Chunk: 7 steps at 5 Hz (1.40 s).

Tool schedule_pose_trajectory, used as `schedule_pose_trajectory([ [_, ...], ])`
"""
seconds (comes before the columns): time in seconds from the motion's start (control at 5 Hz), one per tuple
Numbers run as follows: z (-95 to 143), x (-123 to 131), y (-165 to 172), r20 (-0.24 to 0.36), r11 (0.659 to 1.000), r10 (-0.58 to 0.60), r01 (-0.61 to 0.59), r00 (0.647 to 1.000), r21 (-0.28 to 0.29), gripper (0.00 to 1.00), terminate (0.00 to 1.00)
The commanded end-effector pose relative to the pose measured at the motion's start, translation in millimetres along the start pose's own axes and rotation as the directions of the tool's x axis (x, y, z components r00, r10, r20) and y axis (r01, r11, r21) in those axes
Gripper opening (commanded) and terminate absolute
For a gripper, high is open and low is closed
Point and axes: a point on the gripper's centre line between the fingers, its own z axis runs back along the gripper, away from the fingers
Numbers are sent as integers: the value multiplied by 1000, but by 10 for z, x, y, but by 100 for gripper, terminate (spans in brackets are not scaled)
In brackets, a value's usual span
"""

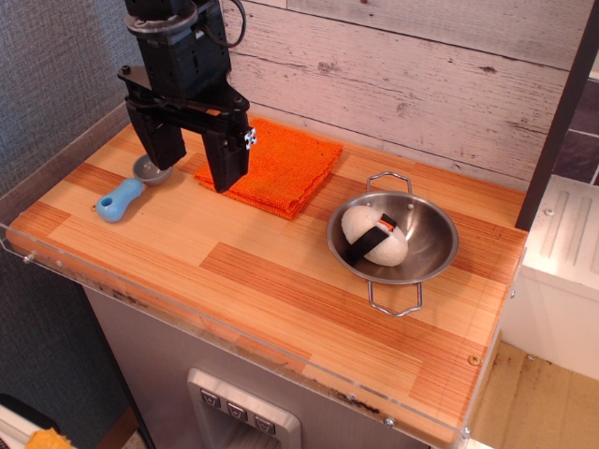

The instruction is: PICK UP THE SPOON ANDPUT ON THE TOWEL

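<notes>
The spoon (124, 195) lies on the wooden table at the far left, its light-blue handle pointing front-left and its grey round bowl partly hidden behind my left finger. The orange towel (286, 166) lies flat at the back, just right of the spoon. My black gripper (194, 164) hangs open above the table between spoon and towel, its left finger (161, 140) by the spoon's bowl and its right finger (226, 161) over the towel's left edge. It holds nothing.
A steel two-handled bowl (426, 257) with a white rice ball wrapped in a black band (374, 236) stands to the right. A clear plastic lip runs along the table's front edge (234, 337). A wood-plank wall stands behind.
</notes>
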Motion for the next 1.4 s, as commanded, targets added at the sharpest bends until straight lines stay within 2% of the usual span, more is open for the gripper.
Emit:
schedule_pose_trajectory([
  [0.0,0,0,0,0,1000,0,0,1000,0,100,0],
  [0.4,-96,-75,604,23,999,41,-41,999,24,100,0],
  [0.6,-115,-96,914,29,994,50,-52,998,98,100,0],
  [0.8,-247,-95,1084,35,991,78,-81,996,108,100,0],
  [1.2,-603,-76,1191,33,980,121,-124,992,152,100,0],
])
